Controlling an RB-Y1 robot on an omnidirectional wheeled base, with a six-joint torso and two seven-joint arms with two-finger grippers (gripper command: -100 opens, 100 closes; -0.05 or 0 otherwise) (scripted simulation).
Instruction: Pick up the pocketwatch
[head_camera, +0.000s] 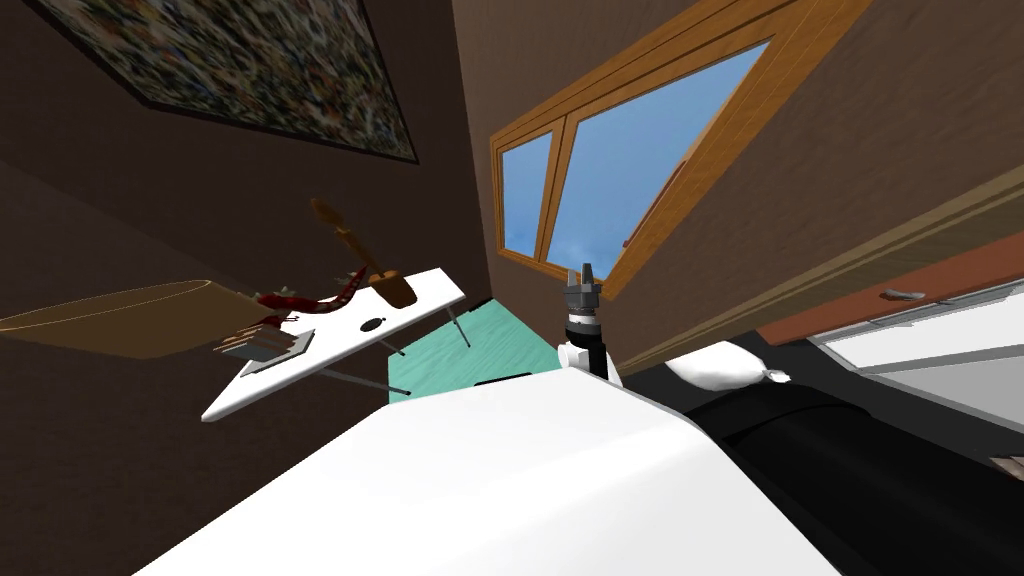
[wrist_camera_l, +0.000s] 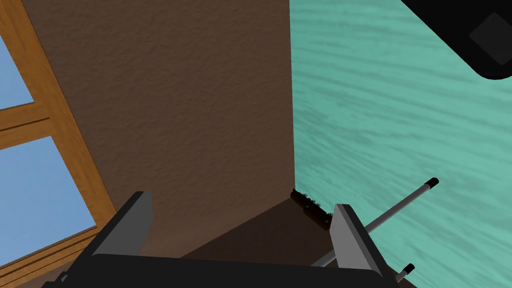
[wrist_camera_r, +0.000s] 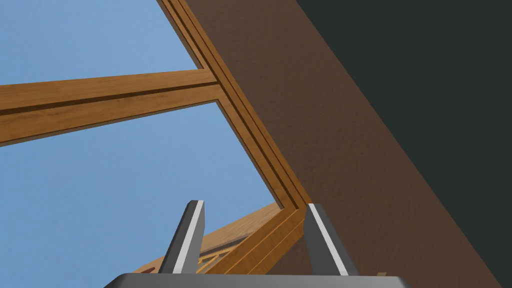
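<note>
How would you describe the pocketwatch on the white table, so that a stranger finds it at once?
Left of the window stands a white table. On its top, between the brown object and the grey tray, lies the pocketwatch. It is the only small dark oval, lying apart on bare white.

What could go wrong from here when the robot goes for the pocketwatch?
1. The pocketwatch is small and lies flat on the white table, close to a brown object and a red strand; the open left tool may knock those.
2. That tool looks past a thin table leg; moving in, it might hit the leg and shake the table.
</note>
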